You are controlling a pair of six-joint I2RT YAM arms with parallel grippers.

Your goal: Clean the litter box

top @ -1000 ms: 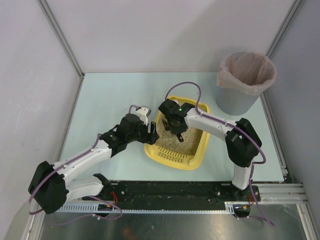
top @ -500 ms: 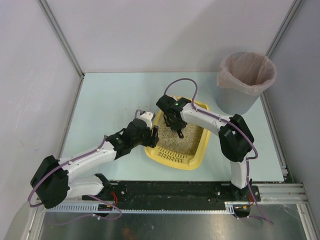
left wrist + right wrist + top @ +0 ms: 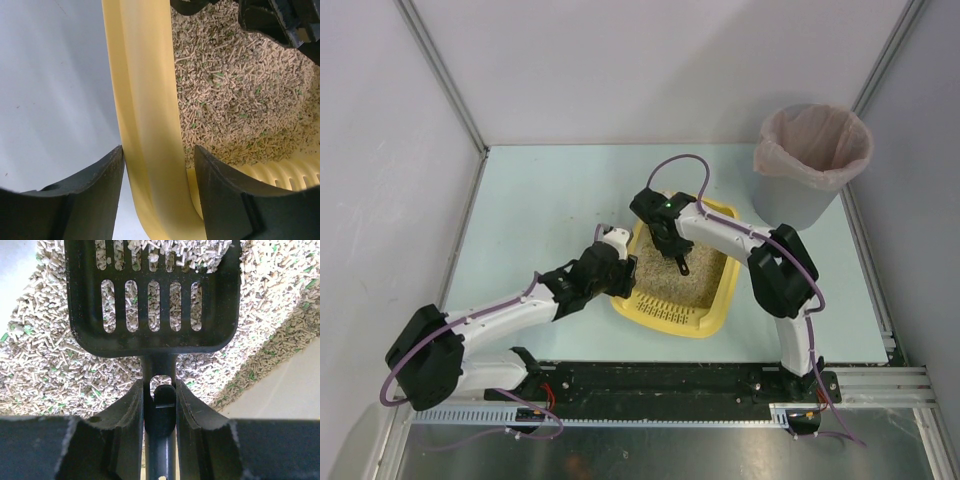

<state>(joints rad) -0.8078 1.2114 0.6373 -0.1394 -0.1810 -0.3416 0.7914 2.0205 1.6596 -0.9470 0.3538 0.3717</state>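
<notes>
- Top view, and the yellow litter box (image 3: 705, 318) sits on the pale blue surface (image 3: 540, 200) just below the middle of the frame, slotted rim at its lower end.
- Inside it is a bed of beige pellet litter (image 3: 235, 90) flecked with green bits, piled up against the tray's wall in the left wrist view.
- The black slotted scoop (image 3: 150, 295) is right over that litter in the right wrist view. Pellets show through its slots, and a small heap lies in the scoop at the top edge of the frame.
- The right claw (image 3: 160, 392) is narrow and clamped on the scoop's handle, one finger pressed on each side.
- The left claw (image 3: 159, 160) is spread wide astride the tray's left wall. The outer finger (image 3: 90, 190) is against the wall over the surface, and the inner finger (image 3: 225, 190) is on the litter side, seemingly a sliver off the wall.
- At upper right of the top view is a grey round bin (image 3: 790, 205), standing close beside the tray.
- The bin is lined with a pinkish bag (image 3: 812, 140) folded over its rim, and nothing can be made out inside from here.
</notes>
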